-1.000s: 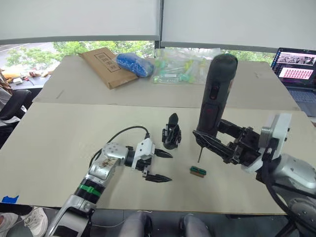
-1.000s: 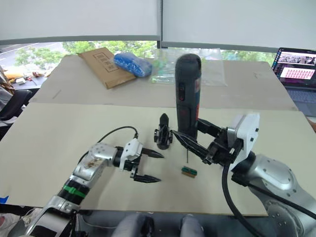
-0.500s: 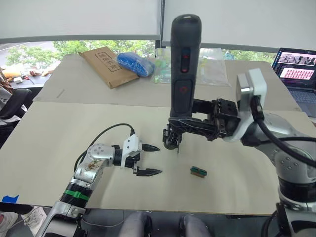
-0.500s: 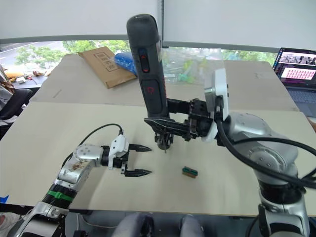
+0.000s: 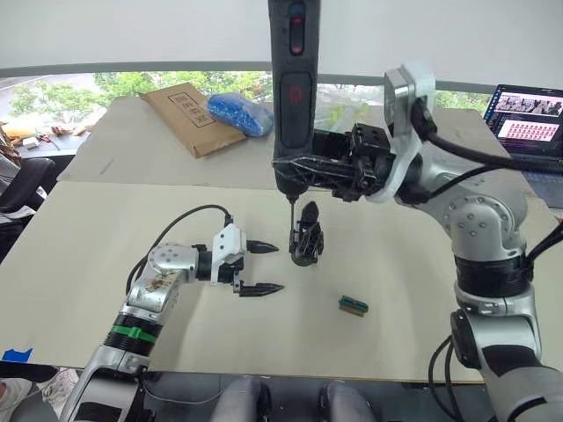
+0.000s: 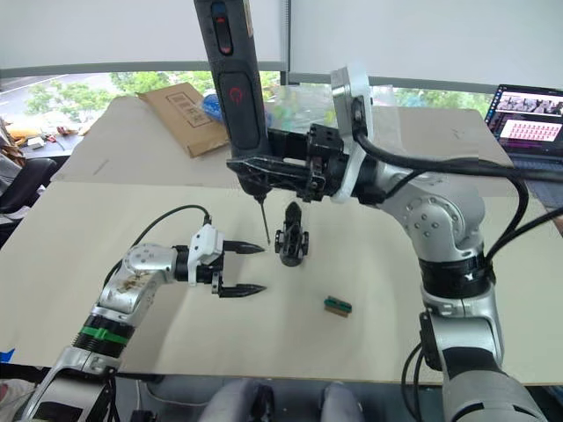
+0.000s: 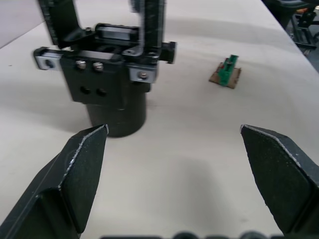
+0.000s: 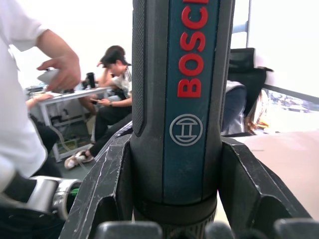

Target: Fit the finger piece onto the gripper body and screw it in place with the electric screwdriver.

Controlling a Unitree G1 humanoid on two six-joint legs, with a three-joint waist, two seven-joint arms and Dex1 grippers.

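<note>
The gripper body stands upright mid-table, a pointed black finger rising from its top; I cannot tell the finger piece apart from it. My right gripper is shut on the electric screwdriver, holding it upright with its thin bit hanging just left of the body's top, above the table. In the right wrist view the screwdriver sits between both fingers. My left gripper rests open low over the table to the left of the body, which stands ahead of its fingertips.
A small green-and-brown block lies to the right of the body, nearer the table's front. At the back are a cardboard envelope, a blue bag and clear plastic packets. A laptop stands far right. People sit in the background.
My right arm has swung the screwdriver leftward and up, from right of the gripper body to above its left side. The left gripper has drawn back a little to the left, still open.
</note>
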